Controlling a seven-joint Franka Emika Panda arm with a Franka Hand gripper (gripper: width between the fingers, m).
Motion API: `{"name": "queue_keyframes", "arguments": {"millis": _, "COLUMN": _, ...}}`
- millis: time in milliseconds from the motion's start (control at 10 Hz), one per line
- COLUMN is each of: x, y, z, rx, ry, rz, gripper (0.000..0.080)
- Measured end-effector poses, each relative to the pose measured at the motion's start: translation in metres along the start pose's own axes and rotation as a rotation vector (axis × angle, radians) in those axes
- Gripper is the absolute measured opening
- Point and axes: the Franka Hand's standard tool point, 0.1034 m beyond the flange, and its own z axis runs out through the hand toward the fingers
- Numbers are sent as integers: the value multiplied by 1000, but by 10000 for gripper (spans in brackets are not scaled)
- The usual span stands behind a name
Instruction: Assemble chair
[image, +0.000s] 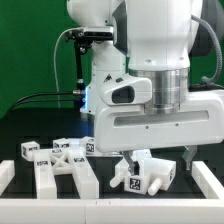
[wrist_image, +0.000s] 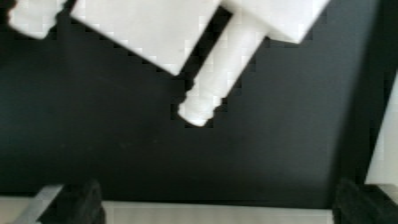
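The end effector (image: 158, 157) hangs released, its 2 fingers spread wide and gripping nothing, above a tagged white block (image: 148, 172) lying on the black table (image: 30, 130). In the wrist view, a peg (wrist_image: 210, 88) juts from that block. A white frame (image: 62, 165) lies apart, toward the exterior view's left.
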Motion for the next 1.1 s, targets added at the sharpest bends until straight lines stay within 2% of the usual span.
{"name": "queue_keyframes", "arguments": {"millis": 200, "x": 0, "y": -2, "z": 0, "rx": 12, "ry": -1, "rz": 133, "gripper": 649}}
{"name": "queue_keyframes", "arguments": {"millis": 300, "x": -3, "y": 4, "z": 0, "rx": 41, "ry": -69, "rz": 258, "gripper": 649}}
{"name": "queue_keyframes", "arguments": {"millis": 500, "x": 11, "y": 9, "z": -1, "rx": 104, "ry": -145, "rz": 524, "gripper": 649}}
{"name": "queue_keyframes", "arguments": {"millis": 800, "x": 8, "y": 7, "z": 0, "rx": 105, "ry": -157, "rz": 508, "gripper": 649}}
{"name": "queue_keyframes", "arguments": {"millis": 900, "x": 6, "y": 8, "z": 3, "rx": 119, "ry": -175, "rz": 538, "gripper": 649}}
{"name": "queue_keyframes", "arguments": {"millis": 1000, "x": -1, "y": 13, "z": 9, "rx": 144, "ry": -242, "rz": 579, "gripper": 649}}
{"name": "queue_keyframes", "arguments": {"millis": 1100, "x": -7, "y": 17, "z": 9, "rx": 174, "ry": -374, "rz": 577, "gripper": 649}}
